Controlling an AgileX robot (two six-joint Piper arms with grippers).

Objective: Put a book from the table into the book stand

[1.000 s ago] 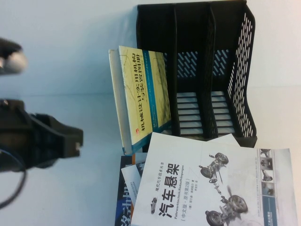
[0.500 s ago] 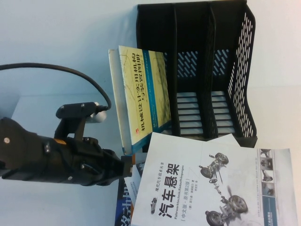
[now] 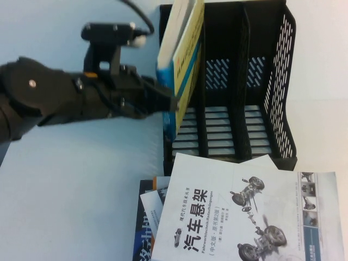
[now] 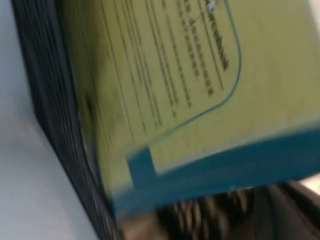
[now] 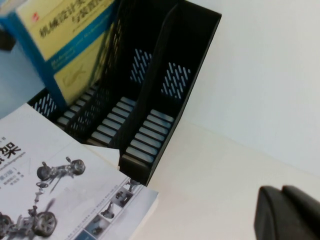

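The pale yellow-green book (image 3: 185,38) with a blue band stands nearly upright, tilted at the left slot of the black book stand (image 3: 272,81). Its lower end is inside that slot. My left gripper (image 3: 173,103) is shut and presses against the book's left face low down, with nothing between its fingers. In the left wrist view the book's cover (image 4: 200,75) fills the picture. In the right wrist view the book (image 5: 65,40) and the stand (image 5: 165,65) show. My right gripper (image 5: 285,205) hangs shut over the white table (image 5: 225,165), to the right of the stand, out of the high view.
A white book with car-part drawings (image 3: 244,212) lies in front of the stand, its corner touching the stand's front. Dark books (image 3: 144,228) stick out from under it. The stand's middle and right slots hold nothing. Bare table (image 3: 81,190) lies to the left.
My left arm has swung level toward the stand. The book, which leaned flat against the stand's left side, now stands tipped up at the left slot.
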